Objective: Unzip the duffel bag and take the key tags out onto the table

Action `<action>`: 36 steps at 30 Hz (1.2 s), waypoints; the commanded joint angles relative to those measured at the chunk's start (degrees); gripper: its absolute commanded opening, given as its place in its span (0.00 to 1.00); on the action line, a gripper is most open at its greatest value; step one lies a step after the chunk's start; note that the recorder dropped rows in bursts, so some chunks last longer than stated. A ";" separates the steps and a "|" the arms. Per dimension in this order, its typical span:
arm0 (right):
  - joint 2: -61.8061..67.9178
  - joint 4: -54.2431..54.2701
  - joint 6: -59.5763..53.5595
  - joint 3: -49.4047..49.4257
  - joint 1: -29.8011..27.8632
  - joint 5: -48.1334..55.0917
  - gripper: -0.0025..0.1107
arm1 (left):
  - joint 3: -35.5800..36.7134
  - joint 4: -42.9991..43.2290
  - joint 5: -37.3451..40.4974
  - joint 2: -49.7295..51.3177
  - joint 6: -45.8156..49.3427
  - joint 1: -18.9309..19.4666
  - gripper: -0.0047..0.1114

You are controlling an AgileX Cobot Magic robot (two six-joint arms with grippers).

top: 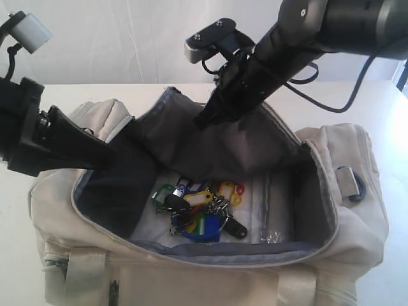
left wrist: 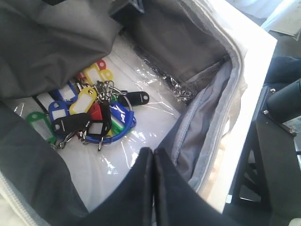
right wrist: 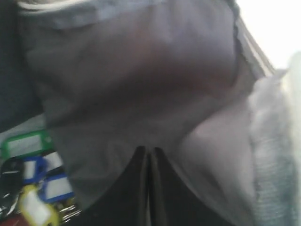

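The cream duffel bag (top: 357,210) lies unzipped on the white table (top: 127,95), its grey lining (top: 255,150) showing. The key tags (top: 199,210), a bunch in yellow, blue, red, green and black, rest on the bag's pale floor. My left gripper (top: 113,152) is shut and hovers above the left side of the opening. In the left wrist view its tips (left wrist: 151,151) hang empty above the floor, a short way from the key tags (left wrist: 89,117). My right gripper (top: 203,121) is shut, its tip (right wrist: 149,149) against the far flap's lining, with the key tags (right wrist: 35,193) off to one side.
Crinkled clear plastic lies on the bag floor near the right end. Shiny off-white straps (top: 86,268) hang on the front wall. A black frame (left wrist: 282,141) stands beyond the table edge in the left wrist view.
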 commanded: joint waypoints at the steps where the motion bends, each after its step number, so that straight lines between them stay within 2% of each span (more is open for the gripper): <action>1: 4.37 -4.38 8.08 0.14 -4.87 -4.81 0.02 | -0.35 0.58 1.73 -0.04 1.08 0.05 0.04; 9: 5.25 -6.19 12.41 0.14 -11.98 -0.06 0.02 | -0.35 0.58 2.14 -0.04 1.32 0.05 0.04; 18: -7.34 -3.71 9.14 0.14 -12.49 5.71 0.02 | -0.45 0.53 3.34 -0.04 0.77 0.05 0.04; 27: -22.75 -4.45 10.46 0.76 -12.49 16.74 0.02 | -2.94 1.17 6.80 -0.04 -1.14 0.05 0.04; 31: -29.30 -6.97 11.92 5.83 -12.81 18.38 0.02 | -7.90 2.04 11.41 -0.40 -1.39 0.05 0.04; 34: -32.40 -9.89 16.64 11.04 -14.34 22.19 0.03 | -9.91 5.73 14.74 -0.96 -1.39 0.05 0.04; 36: -34.09 -9.89 16.64 15.17 -16.15 23.08 0.08 | -10.05 6.83 17.18 -1.58 -1.39 0.05 0.04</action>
